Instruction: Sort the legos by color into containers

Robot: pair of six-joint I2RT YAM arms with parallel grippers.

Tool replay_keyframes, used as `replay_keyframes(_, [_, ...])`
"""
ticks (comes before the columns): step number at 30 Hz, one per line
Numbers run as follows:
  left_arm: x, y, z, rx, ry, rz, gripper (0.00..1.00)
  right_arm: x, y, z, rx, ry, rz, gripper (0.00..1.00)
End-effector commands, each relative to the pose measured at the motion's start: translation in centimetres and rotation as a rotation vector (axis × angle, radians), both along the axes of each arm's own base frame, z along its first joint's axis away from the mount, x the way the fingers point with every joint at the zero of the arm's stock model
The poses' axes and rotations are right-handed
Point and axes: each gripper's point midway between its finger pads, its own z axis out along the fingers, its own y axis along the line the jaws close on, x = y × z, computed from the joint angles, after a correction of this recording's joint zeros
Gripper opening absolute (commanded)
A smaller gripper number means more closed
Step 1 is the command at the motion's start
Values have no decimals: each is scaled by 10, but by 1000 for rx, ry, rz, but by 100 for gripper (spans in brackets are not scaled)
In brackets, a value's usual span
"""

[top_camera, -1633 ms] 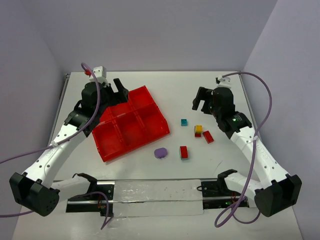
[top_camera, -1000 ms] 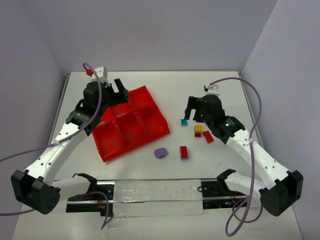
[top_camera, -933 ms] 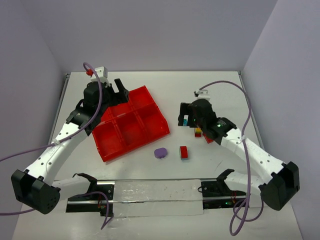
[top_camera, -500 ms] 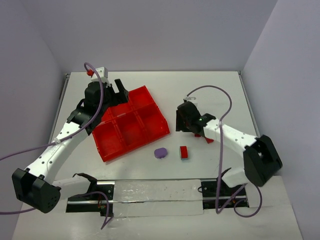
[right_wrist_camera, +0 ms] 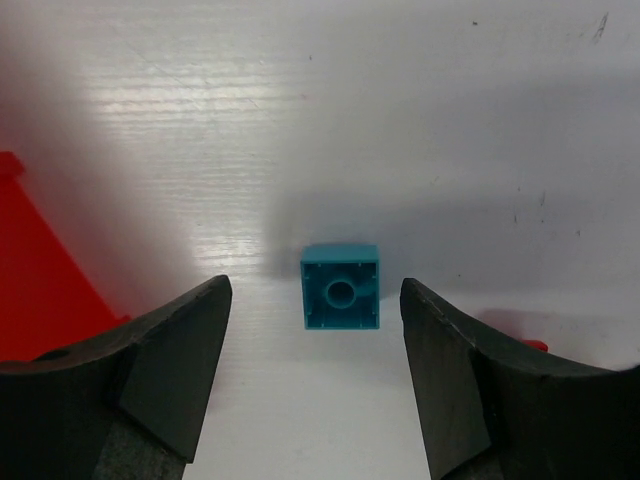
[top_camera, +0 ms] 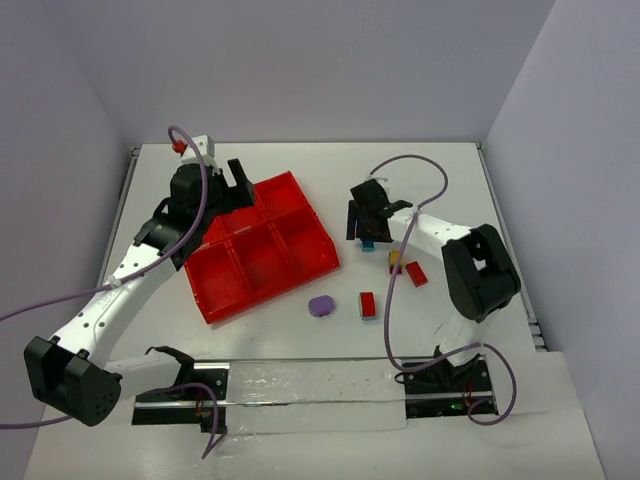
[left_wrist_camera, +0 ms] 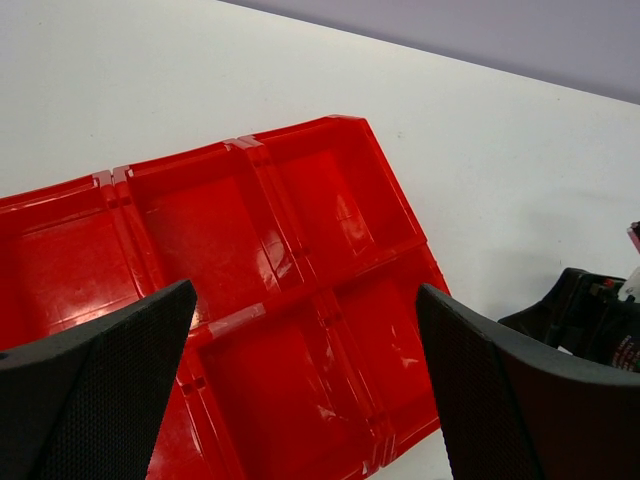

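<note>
Top view: left pincer (top_camera: 238,180) hangs over the far left corner of the red tray (top_camera: 265,262), jaws wide apart, nothing in them. Right pincer (top_camera: 360,228) is down at the teal brick (top_camera: 368,243), right of the tray on the tabletop (top_camera: 420,180). Yellow brick (top_camera: 396,257) and a red brick (top_camera: 416,273) sit just beside each other, nearer than the teal one. Purple brick (top_camera: 321,305) and second red brick (top_camera: 367,304) lie near the tray's front corner. No bricks visible in the tray.

Left wrist: left pincer (left_wrist_camera: 305,385) gapes over the tray (left_wrist_camera: 290,262); the compartments in view hold nothing.

Right wrist: right pincer (right_wrist_camera: 312,330) is open and straddles the teal brick (right_wrist_camera: 340,287), a gap on each side, no contact. The brick lies flat, hollow side up. Tray edge (right_wrist_camera: 35,270) at left.
</note>
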Motion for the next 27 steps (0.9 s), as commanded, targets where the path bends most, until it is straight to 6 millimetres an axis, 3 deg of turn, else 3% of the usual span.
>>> replay_keyframes(1, [1, 4, 23, 1, -55, 8, 99, 11, -3, 0, -15, -9, -21, 76])
replay_keyframes(10, [-1, 7, 23, 15, -54, 17, 99, 9, -4, -23, -36, 29, -25, 68])
replay_keyframes(16, [-3, 9, 25, 18, -58, 22, 99, 9, -4, -23, -36, 25, -28, 54])
replay_keyframes(19, [-3, 10, 24, 21, -56, 23, 99, 10, -7, -9, -35, -10, -37, 38])
replay_keyframes(23, [-4, 13, 24, 26, -55, 36, 99, 12, -2, 32, -34, -91, -20, 18])
replay_keyframes(27, [-4, 20, 22, 38, -47, 77, 99, 14, 12, 78, 13, -171, 8, 17])
